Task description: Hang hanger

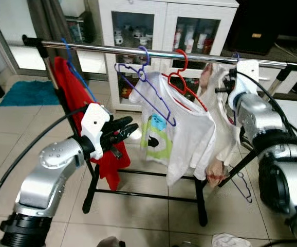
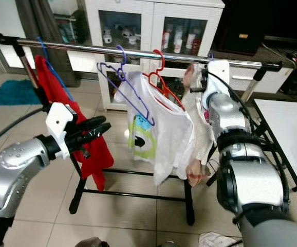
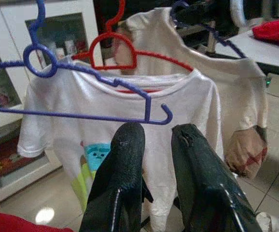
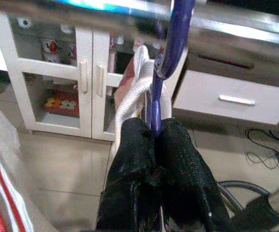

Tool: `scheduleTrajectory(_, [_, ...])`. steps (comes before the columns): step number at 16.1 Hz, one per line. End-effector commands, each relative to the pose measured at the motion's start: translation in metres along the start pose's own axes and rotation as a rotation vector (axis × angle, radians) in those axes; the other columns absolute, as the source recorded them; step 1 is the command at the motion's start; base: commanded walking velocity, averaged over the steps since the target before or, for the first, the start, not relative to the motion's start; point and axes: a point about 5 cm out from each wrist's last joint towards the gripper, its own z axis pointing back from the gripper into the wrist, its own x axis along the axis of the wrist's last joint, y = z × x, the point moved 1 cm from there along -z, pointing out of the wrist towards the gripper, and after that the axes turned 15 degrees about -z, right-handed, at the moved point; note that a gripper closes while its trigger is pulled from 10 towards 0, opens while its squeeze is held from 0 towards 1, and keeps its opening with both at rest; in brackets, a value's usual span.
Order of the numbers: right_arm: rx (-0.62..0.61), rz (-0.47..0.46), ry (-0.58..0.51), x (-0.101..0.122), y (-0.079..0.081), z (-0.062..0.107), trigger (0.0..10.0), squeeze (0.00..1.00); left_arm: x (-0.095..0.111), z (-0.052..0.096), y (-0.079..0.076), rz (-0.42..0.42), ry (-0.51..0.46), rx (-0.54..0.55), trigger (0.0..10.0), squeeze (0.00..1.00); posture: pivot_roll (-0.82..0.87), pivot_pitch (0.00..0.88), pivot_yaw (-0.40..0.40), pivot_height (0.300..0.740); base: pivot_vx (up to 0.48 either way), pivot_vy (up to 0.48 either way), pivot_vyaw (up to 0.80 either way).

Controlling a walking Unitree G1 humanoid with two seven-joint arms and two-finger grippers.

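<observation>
Right wrist view shows the right pincer (image 4: 155, 140) clenched on the neck of a purple hanger (image 4: 171, 43), its hook up over the rail (image 1: 153, 53) and carrying a cream garment (image 1: 218, 118). I judge the hook not yet seated; letting go early, or a tilt of the hook, could drop it to the floor. The left pincer (image 3: 156, 137) hovers released before the white shirt (image 1: 177, 128), holding nothing.
</observation>
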Motion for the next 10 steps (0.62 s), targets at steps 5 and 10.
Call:
scheduleTrajectory(5, [-0.035, -0.026, -0.090, 0.043, 0.005, -0.003, 10.0, 0.00, 0.043, 0.000, 0.001, -0.040, -0.134, -0.141, 10.0, 0.00, 0.07, 0.176, -0.063, 0.740, 0.000, 0.000, 0.00])
scheduleTrajectory(10, [-0.059, -0.028, -0.035, 0.039, 0.011, -0.005, 10.0, 0.00, 0.048, 0.007, -0.007, -0.031, -0.114, -0.197, 10.0, 0.00, 0.08, 0.255, -0.077, 0.740, 0.000, 0.000, 0.00])
